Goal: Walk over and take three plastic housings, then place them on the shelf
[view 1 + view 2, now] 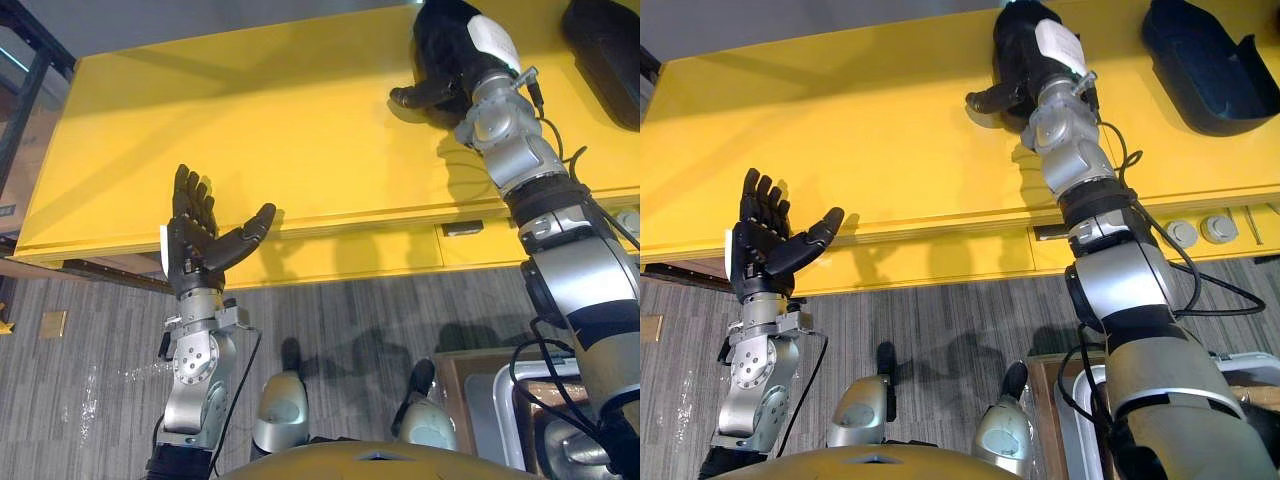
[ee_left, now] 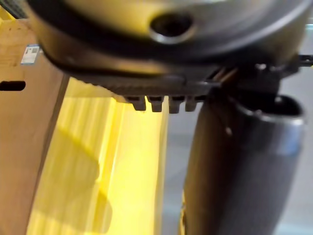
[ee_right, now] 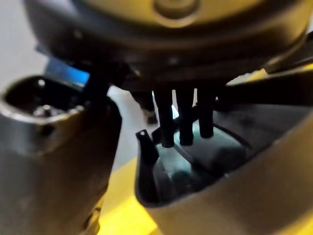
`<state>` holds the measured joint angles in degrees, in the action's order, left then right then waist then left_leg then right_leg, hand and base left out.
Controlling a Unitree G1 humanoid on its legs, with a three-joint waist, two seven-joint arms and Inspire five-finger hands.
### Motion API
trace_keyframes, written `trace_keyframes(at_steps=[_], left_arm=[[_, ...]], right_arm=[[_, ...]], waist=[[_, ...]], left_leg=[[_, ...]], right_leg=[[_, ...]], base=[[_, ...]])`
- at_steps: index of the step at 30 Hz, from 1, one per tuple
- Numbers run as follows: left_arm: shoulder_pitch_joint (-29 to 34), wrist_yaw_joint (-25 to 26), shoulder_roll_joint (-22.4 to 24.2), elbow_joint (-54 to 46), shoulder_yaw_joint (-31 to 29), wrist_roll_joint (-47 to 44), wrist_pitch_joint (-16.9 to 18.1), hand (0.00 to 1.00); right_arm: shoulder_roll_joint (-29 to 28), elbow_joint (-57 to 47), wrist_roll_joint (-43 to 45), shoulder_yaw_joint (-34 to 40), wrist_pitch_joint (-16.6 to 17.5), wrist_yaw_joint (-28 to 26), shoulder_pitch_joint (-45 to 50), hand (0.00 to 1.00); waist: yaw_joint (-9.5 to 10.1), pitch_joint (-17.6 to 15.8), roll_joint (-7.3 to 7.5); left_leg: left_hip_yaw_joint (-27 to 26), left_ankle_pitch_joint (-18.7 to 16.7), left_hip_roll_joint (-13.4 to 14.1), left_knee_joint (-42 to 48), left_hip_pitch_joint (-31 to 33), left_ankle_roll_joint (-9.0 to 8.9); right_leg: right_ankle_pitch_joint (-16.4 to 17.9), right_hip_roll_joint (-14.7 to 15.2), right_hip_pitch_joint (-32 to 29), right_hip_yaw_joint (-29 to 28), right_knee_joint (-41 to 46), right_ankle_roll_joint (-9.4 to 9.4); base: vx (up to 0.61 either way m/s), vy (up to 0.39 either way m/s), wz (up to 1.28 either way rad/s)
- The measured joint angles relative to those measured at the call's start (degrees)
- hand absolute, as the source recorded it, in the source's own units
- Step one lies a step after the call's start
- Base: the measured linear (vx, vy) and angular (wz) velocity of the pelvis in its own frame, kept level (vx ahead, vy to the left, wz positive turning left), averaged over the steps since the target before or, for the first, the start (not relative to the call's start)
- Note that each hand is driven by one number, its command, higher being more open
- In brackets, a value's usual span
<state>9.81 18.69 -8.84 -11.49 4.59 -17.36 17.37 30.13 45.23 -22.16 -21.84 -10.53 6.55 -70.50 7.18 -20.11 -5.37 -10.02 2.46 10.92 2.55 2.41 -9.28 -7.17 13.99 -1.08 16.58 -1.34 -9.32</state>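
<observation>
A long yellow shelf (image 1: pixel 250 130) spans the scene. My right hand (image 1: pixel 1025 50) reaches over its far edge, on top of a dark plastic housing (image 3: pixel 205 156) that rests on the yellow surface. In the right wrist view its fingers (image 3: pixel 186 117) run straight down into the housing's hollow, and the thumb (image 1: pixel 985 98) sticks out sideways, clear of it. A second dark housing (image 1: pixel 1205 70) lies on the shelf further right. My left hand (image 1: pixel 195 240) is raised at the shelf's front edge, palm sideways, fingers straight, holding nothing.
Two round knobs (image 1: pixel 1180 233) sit on the shelf's front face at the right. A brown box with a metal tray (image 1: pixel 500 410) stands on the grey floor at the lower right. A dark frame (image 1: pixel 30 80) borders the shelf's left end.
</observation>
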Motion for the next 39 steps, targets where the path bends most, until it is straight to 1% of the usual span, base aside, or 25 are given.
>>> trace_keyframes(at_steps=[2,5,7,8,10,12,13,15,16,18,21,22,24,26,27,28,29,31,32,33,34,35,37,38,39], left_arm=[[0.62,0.18,0.13,-0.07,-0.04,-0.02,0.01,1.00],[1.85,0.26,0.63,-0.33,-0.74,-0.04,-0.35,1.00],[1.93,0.25,1.16,-0.33,-0.57,-0.03,-0.96,1.00],[2.27,0.24,1.58,-0.16,-0.49,-0.07,-1.68,1.00],[2.74,-0.11,1.59,-0.12,0.35,-0.03,-2.51,1.00],[3.41,-0.58,1.59,-0.11,1.31,-0.02,-2.80,1.00],[3.22,-0.97,1.63,-0.10,1.48,-0.02,-2.97,1.00],[3.02,-2.03,1.59,-0.06,1.53,-0.02,-3.86,1.00],[3.09,-2.71,1.58,0.27,1.48,-0.02,-3.87,1.00],[3.08,-2.74,1.54,0.74,1.24,-0.02,-3.87,1.00],[3.09,-3.25,1.29,1.10,1.11,-0.02,-3.90,1.00],[3.08,-3.86,1.25,1.20,0.96,-0.01,-3.93,1.00],[3.04,-4.58,1.13,1.20,0.85,0.01,-4.05,1.00],[3.04,-5.23,1.09,1.20,0.57,0.05,-4.47,1.00],[3.05,-5.45,1.07,1.20,0.25,0.11,-4.76,1.00],[3.06,-5.55,0.94,1.19,-0.28,0.12,-4.87,1.00],[3.06,-5.60,0.91,1.19,-0.73,0.12,-4.87,1.00],[3.18,-5.67,0.72,1.16,-3.29,0.09,-4.86,1.00],[3.21,-5.68,0.57,1.10,-4.05,0.06,-4.85,1.00],[3.55,-5.75,0.31,0.58,-5.91,0.00,-4.82,1.00],[3.84,-5.77,0.23,0.11,-6.92,-0.01,-4.81,1.00],[4.09,-6.12,-0.19,-1.02,-9.43,-0.02,-4.76,1.00],[4.32,-6.35,-0.21,-2.90,-10.76,-0.03,-4.66,1.00],[4.28,-6.55,-0.25,-4.55,-11.28,-0.03,-4.48,1.00],[4.22,-6.72,-0.31,-5.16,-11.25,-0.02,-4.02,1.00]], right_arm=[[0.78,-5.62,0.00,0.03,-0.99,-0.18,0.93,1.00],[3.04,-17.21,0.02,0.05,-1.67,-1.13,2.67,1.00],[3.94,-19.86,0.06,0.12,-1.69,-1.14,3.33,1.00],[4.21,-22.95,0.10,0.98,-1.81,-1.15,5.01,1.00],[4.22,-25.22,0.50,1.15,-1.92,-1.16,6.18,1.00],[4.37,-28.01,2.01,1.16,-2.07,-1.17,7.23,1.00],[5.44,-29.15,3.14,1.16,-2.11,-1.18,7.44,1.00],[7.39,-30.54,3.62,1.17,-2.54,-1.17,7.51,1.00],[8.77,-31.71,5.45,1.62,-2.85,-1.14,8.02,1.00],[9.46,-32.91,5.82,2.61,-3.00,-1.06,9.29,1.00],[10.65,-34.76,8.26,4.10,-4.46,-1.26,11.77,1.00],[10.66,-35.46,11.99,5.20,-5.00,-1.57,13.21,1.00],[10.65,-36.39,15.80,7.03,-5.39,-2.42,16.04,1.00],[10.65,-36.72,18.30,9.21,-4.39,-2.60,20.20,1.00],[10.61,-36.75,21.15,11.24,-3.15,-2.23,23.80,1.00],[10.59,-36.76,23.12,13.56,-0.77,-2.16,27.70,1.00],[10.53,-36.84,23.17,14.81,0.76,-2.15,29.79,1.00],[9.82,-38.99,23.16,20.66,6.69,-2.10,39.11,1.00],[9.32,-40.34,23.19,22.59,8.13,-2.15,42.04,1.00],[7.44,-43.95,25.46,26.69,10.31,-2.67,47.56,1.00],[6.22,-45.73,26.78,28.39,11.31,-3.01,49.98,1.00],[2.58,-50.12,28.02,32.73,14.00,-3.89,56.92,1.00],[0.29,-51.99,26.56,34.88,15.56,-4.62,61.56,1.00],[-0.91,-52.51,22.43,35.64,16.61,-5.43,64.35,1.00],[-1.24,-52.75,20.26,35.85,17.02,-5.75,65.66,1.00]], waist=[[-0.11,0.14,-0.15],[-1.27,0.50,-0.18],[-1.40,0.60,-0.15],[-1.61,2.23,0.19],[-2.06,3.87,0.58],[-2.95,5.48,1.34],[-3.29,6.02,1.78],[-3.59,6.13,1.96],[-3.84,6.84,2.10],[-4.06,8.00,2.35],[-4.21,9.45,2.78],[-4.27,10.16,2.96],[-4.48,11.03,3.14],[-4.54,11.94,3.24],[-4.52,12.47,3.27],[-4.41,12.72,3.25],[-4.41,12.73,3.25],[-4.43,12.74,3.23],[-4.49,12.76,3.21],[-4.80,12.88,3.22],[-5.16,12.89,3.24],[-6.29,13.06,3.28],[-7.26,13.30,3.56],[-7.68,13.56,3.89],[-7.85,13.76,4.07]], left_leg=[[-0.74,0.01,-0.07,-0.56,-1.07,0.02],[-1.32,0.05,-0.40,-1.17,-2.19,0.07],[-1.48,0.07,-0.45,-1.64,-3.15,0.09],[-1.63,0.09,-0.52,-2.06,-3.35,0.09],[-1.88,0.11,-0.61,-2.59,-3.59,0.06],[-2.20,0.13,-0.65,-2.94,-4.00,0.03],[-2.28,0.13,-0.65,-2.97,-4.22,0.03],[-2.45,0.12,-0.66,-3.25,-5.34,0.02],[-2.79,0.14,-0.66,-3.73,-6.08,-0.01],[-2.93,0.12,-0.64,-3.78,-6.09,-0.05],[-3.82,0.01,-0.53,-4.02,-6.99,-0.21],[-3.96,-0.02,-0.50,-4.03,-7.07,-0.25],[-4.23,-0.02,-0.47,-4.04,-7.12,-0.26],[-4.44,-0.02,-0.46,-4.15,-7.16,-0.29],[-4.54,0.01,-0.46,-4.34,-7.20,-0.33],[-4.65,0.08,-0.47,-4.87,-7.45,-0.40],[-4.71,0.11,-0.47,-4.98,-7.55,-0.44],[-5.27,0.09,-0.46,-5.31,-7.85,-0.47],[-5.40,0.11,-0.45,-5.46,-7.93,-0.49],[-5.80,0.14,-0.44,-5.77,-7.99,-0.54],[-5.99,0.13,-0.43,-5.80,-7.98,-0.55],[-6.23,0.12,-0.43,-5.79,-8.11,-0.57],[-6.81,-0.05,-0.40,-5.86,-8.56,-0.71],[-7.47,-0.34,-0.37,-5.81,-8.93,-0.75],[-7.72,-0.51,-0.36,-5.71,-8.99,-0.81]], right_leg=[[-0.01,0.02,0.30,-0.66,-0.02,-0.02],[-0.25,0.24,1.05,-1.16,-0.63,-0.32],[-0.29,0.22,1.83,-1.16,-0.95,-0.32],[-0.33,0.21,2.04,-1.12,-1.39,-0.38],[-0.48,0.21,2.17,-1.17,-1.87,-0.47],[-0.48,0.21,2.26,-1.29,-1.88,-0.47],[-0.48,0.20,2.37,-1.32,-1.87,-0.48],[-0.48,0.19,3.32,-1.37,-1.87,-0.48],[-0.48,0.16,3.63,-1.48,-1.89,-0.48],[-0.48,0.13,3.56,-1.55,-1.90,-0.48],[-0.48,-0.02,3.62,-2.43,-1.88,-0.48],[-0.48,-0.05,3.62,-2.57,-1.88,-0.48],[-0.48,-0.08,3.46,-2.85,-1.87,-0.48],[-0.48,-0.10,3.28,-3.01,-1.84,-0.48],[-0.48,-0.12,3.19,-3.09,-1.84,-0.48],[-0.48,-0.17,3.15,-3.14,-1.84,-0.48],[-0.48,-0.19,3.15,-3.18,-1.85,-0.48],[-0.48,-0.28,2.92,-3.65,-1.86,-0.48],[-0.48,-0.31,2.81,-3.78,-1.86,-0.48],[-0.48,-0.38,2.44,-4.14,-1.86,-0.48],[-0.48,-0.40,2.31,-4.30,-1.86,-0.48],[-0.48,-0.40,2.26,-4.43,-1.85,-0.48],[-0.48,-0.45,2.28,-4.89,-1.84,-0.48],[-0.47,-0.52,2.25,-5.57,-1.85,-0.47],[-0.46,-0.53,2.17,-5.82,-1.86,-0.47]], base=[[0.01,0.002,-0.12],[0.01,0.008,-0.08],[0.00,0.003,-0.04],[0.00,0.000,0.00],[0.02,0.007,-0.04],[0.02,0.011,-0.05],[0.01,0.011,-0.05],[-0.02,0.009,-0.05],[-0.03,0.008,-0.05],[-0.02,0.009,-0.05],[-0.02,0.009,-0.13],[-0.03,0.008,-0.13],[-0.03,0.009,-0.07],[-0.02,0.009,-0.06],[-0.01,0.009,-0.03],[0.00,0.000,0.00],[0.00,0.010,-0.05],[0.00,0.011,-0.09],[0.01,0.009,-0.12],[0.01,0.007,-0.11],[0.02,0.008,-0.12],[0.02,0.007,-0.09],[0.01,0.007,-0.16],[-0.01,0.007,-0.22],[-0.02,0.007,-0.21]])
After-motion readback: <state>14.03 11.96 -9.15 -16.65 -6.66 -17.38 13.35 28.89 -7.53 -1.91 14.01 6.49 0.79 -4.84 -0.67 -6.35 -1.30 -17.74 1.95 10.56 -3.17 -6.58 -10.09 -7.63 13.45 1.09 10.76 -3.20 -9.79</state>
